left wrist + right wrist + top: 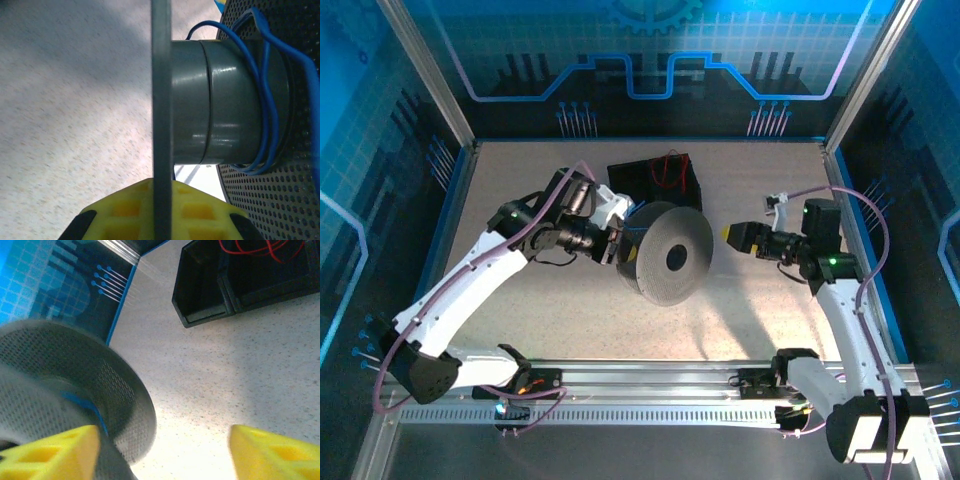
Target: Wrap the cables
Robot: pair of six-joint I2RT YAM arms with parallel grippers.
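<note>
A grey spool (670, 260) with perforated flanges is held up in the air over mid-table. The blue cable (265, 100) is wound in a few loose turns round its hub (220, 100), close to the perforated flange (280, 200). My left gripper (615, 245) is shut on the rim of the other flange (161, 100), which runs straight up between its yellow fingers (200, 205). My right gripper (735, 235) hangs open just right of the spool, nothing between its fingers (275, 455). The red cable (255, 247) lies in a black bin (240, 285).
The black bin (655, 180) sits directly behind the spool, near the back wall. Bare speckled tabletop (750, 310) lies in front of and right of the spool. Metal rails (650, 385) run along the near edge by the arm bases.
</note>
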